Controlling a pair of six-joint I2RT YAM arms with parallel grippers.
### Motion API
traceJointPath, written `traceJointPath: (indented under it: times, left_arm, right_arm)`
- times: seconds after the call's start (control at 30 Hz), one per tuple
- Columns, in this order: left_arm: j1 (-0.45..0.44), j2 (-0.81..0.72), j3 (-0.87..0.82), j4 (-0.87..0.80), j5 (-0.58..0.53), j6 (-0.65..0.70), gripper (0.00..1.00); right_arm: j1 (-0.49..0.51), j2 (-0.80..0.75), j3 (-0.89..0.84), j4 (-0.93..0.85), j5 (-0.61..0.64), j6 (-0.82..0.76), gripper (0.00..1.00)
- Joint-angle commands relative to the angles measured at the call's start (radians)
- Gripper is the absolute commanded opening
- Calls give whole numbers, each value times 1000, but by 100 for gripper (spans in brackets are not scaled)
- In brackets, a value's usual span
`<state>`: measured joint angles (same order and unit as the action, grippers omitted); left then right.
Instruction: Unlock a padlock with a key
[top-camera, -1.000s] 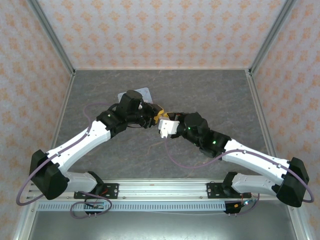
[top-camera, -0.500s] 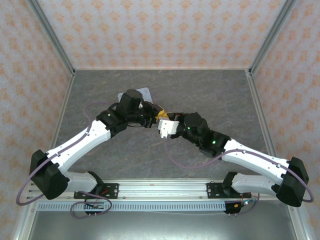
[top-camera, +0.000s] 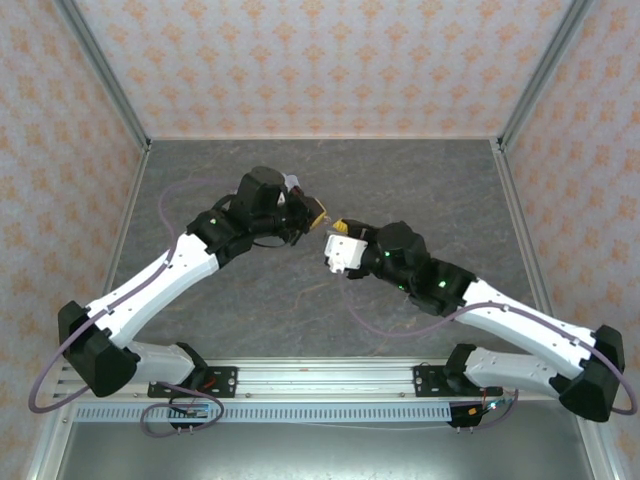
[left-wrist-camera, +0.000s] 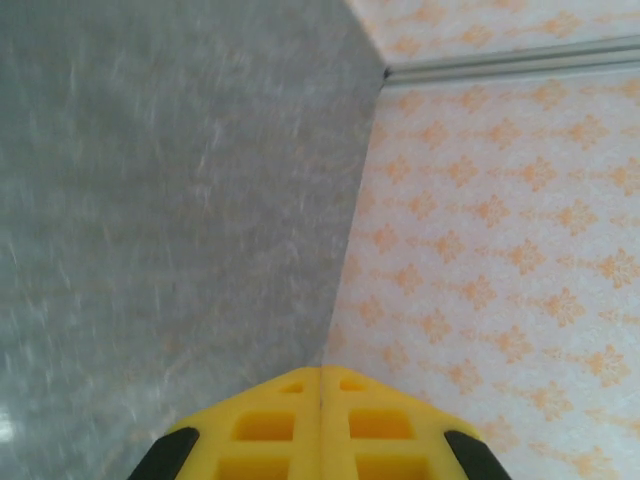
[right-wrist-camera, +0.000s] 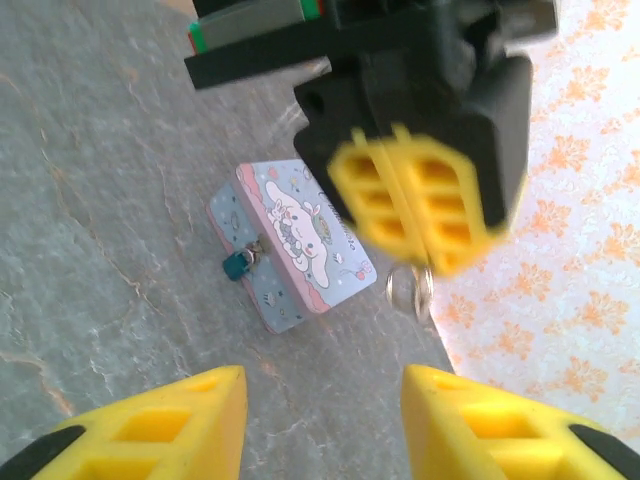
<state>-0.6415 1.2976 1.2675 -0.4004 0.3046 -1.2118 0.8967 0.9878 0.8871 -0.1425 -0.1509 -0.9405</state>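
Firstly, padlock (right-wrist-camera: 238, 264): tiny and teal, hanging at the side wall of the tin (right-wrist-camera: 300, 235), touching a small brassy clasp there; its shackle is too small to judge.
Tin lid: pale blue with a pink rim and a white cartoon dog; any lettering is too small to read.
Key (right-wrist-camera: 410, 288): just its metal ring is clear, dangling under the left pincer's tips; the blade cannot be made out.
Left pincer (right-wrist-camera: 412, 205): raised above the tin, yellow fingers pressed together, blurred; the left wrist view (left-wrist-camera: 320, 425) shows one thin seam between them.
Right pincer (right-wrist-camera: 322, 425): spread wide, nothing between, finger bases cut off by the frame.
Bench (right-wrist-camera: 90, 200): grey, marbled.
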Motion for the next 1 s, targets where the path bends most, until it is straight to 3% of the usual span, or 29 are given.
traceJointPath:
  times: [0.0,0.1,0.23,0.5,0.7,0.97]
  left_arm:
    - [-34,-84,13,17,-210,372,0]
    - [-78,-134,-12,85,-247,629,0]
    - [-92,-185,-68,223,-108,861,0]
    - [-92,-198,-32,264,101,1017,0]
    - [-82,-218,-23,339,246,1031,0]
    - [-59,-199,54,331,367,1031,0]
  right_arm:
    - [-90,-77,25,-96,-212,208,45]
    - [-213,-117,-17,2,-445,428,45]
    - [-346,-113,-92,309,-706,807,47]
    - [-383,-37,-143,819,-843,1284,46]
    - [-383,4,-121,987,-890,1450,46]
    - [-381,19,-64,985,-987,1495,44]
